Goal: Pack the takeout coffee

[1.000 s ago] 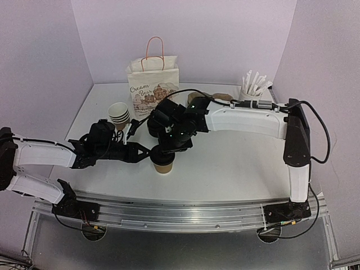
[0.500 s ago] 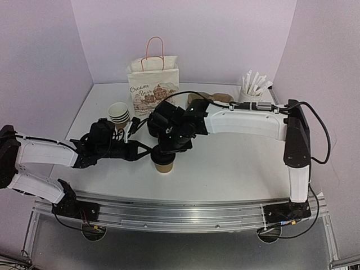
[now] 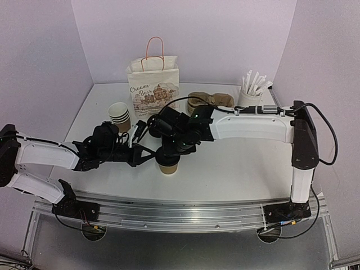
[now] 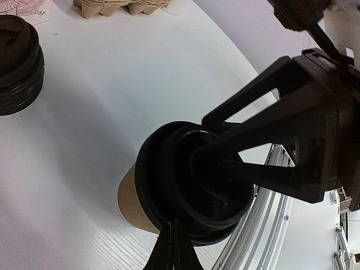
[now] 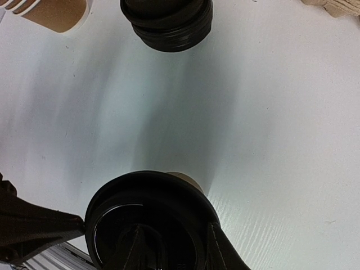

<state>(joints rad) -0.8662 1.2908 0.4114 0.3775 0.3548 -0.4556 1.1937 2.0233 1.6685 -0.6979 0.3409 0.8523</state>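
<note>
The takeout coffee, a brown paper cup with a black lid, stands upright near the table's front middle. My right gripper comes down on it from above. In the right wrist view the right gripper straddles the lid's rim, one finger on the lid's top and the other outside its edge. My left gripper lies low at the cup's left. In the left wrist view the left gripper is shut, holding nothing, its tips against the lid's edge.
A printed paper bag stands at the back. A nested stack of cups and a stack of black lids sit behind the arms. A cardboard cup carrier and a holder of white sticks are at the back right.
My left gripper has shut and now rests against the lid's edge. The right arm and the cup have shifted slightly to the right.
</note>
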